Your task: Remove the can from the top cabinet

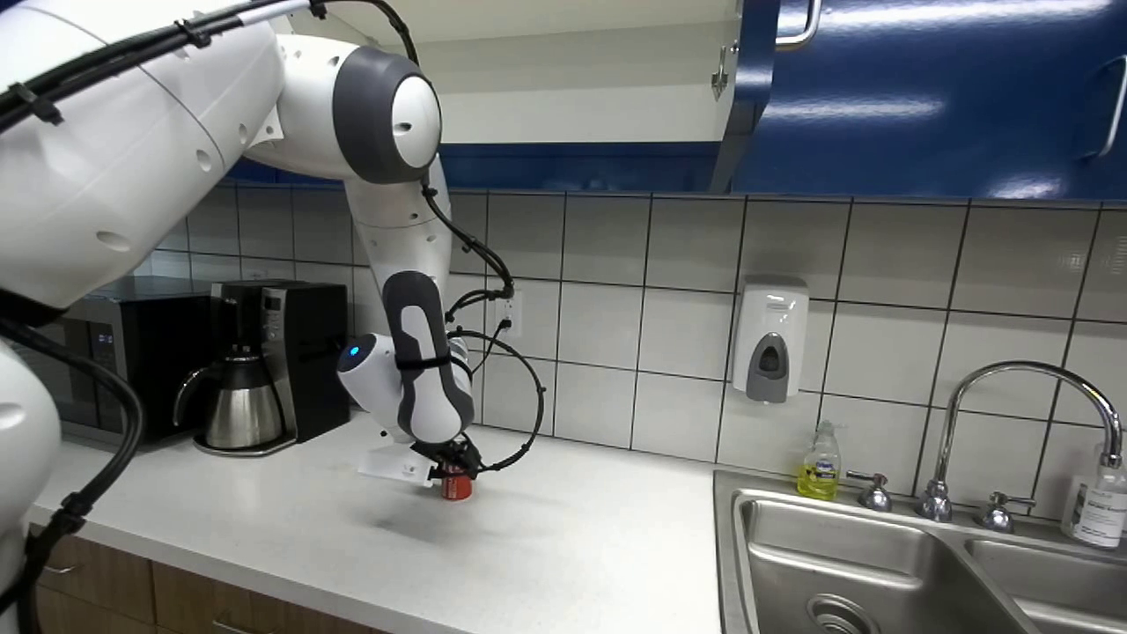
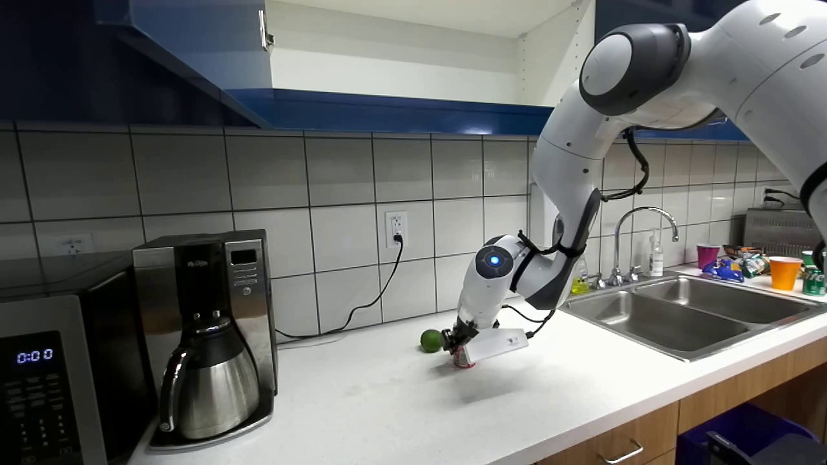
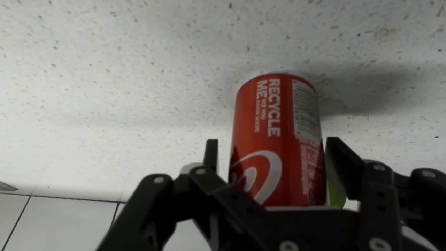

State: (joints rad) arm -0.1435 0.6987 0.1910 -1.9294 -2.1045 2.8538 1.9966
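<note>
Straddling the can point(image 3: 275, 115), my gripper point(image 3: 271, 150) is in the released state, its two fingers point(image 3: 211, 153) set wider than the can body. In the wrist view, a strip of countertop point(image 3: 104, 87) shows between one finger and the can; at the opposite finger, I cannot tell contact from clearance. The can stands upright on this white countertop, presenting its RECYCLE ME lettering point(image 3: 274, 108) and barcode point(image 3: 305, 108) to my wrist camera. Just beside the gripper, in an exterior view, I locate a green ball point(image 2: 431, 340) on the same surface. Above, my arm point(image 2: 568, 135) slopes down to the wrist point(image 2: 481, 294), where a blue status light point(image 2: 494, 261) is lit. Behind, an outlet point(image 2: 397, 221) on the tile wall point(image 2: 342, 236) holds the plug point(image 2: 398, 239) of a black cord point(image 2: 380, 297). Outward along the countertop, I note the coffee maker point(image 2: 249, 303) and the microwave point(image 2: 39, 381) toward one end; toward the opposite end, the sink point(image 1: 729, 528), with a bottle of yellow liquid point(image 1: 819, 475) and the faucet point(image 1: 949, 427) at its back rim. Overhead, in both exterior views, the top cabinet point(image 2: 400, 113) stands open with its white interior exposed. The can is outside this cabinet, between the coffee maker and the sink.
</note>
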